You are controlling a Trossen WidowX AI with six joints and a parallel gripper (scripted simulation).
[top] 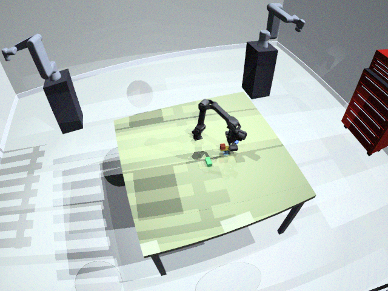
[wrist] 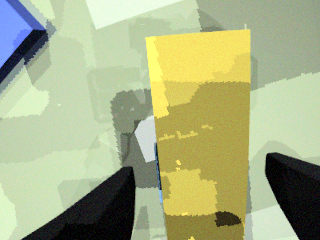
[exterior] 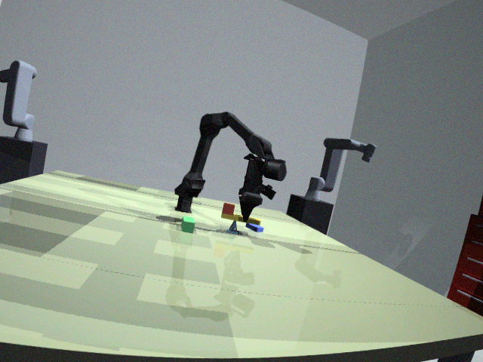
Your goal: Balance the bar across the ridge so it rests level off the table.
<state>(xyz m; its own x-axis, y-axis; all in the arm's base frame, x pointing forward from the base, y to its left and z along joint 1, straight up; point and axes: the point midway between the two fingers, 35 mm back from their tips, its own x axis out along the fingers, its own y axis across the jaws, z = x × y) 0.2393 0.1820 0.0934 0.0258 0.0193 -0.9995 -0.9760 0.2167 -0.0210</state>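
The yellow bar [exterior: 255,221] [wrist: 200,140] lies across the top of the blue ridge [exterior: 233,227] [top: 226,153], with both ends off the table. It looks near level; a slight tilt cannot be ruled out in the slanted view. A red block [top: 222,146] [exterior: 228,208] sits on the bar's left end in the exterior view. My gripper [exterior: 246,219] [wrist: 200,170] points down at the bar, right of the ridge in that view. It is open: the wrist view shows a gap between the bar and each finger. The ridge is mostly hidden under the bar in the wrist view.
A blue block [top: 236,142] [exterior: 254,228] [wrist: 15,32] lies on the table near the bar's right end in the exterior view. A green block [top: 208,162] [exterior: 188,224] stands on the other side of the ridge, past the red block's end.
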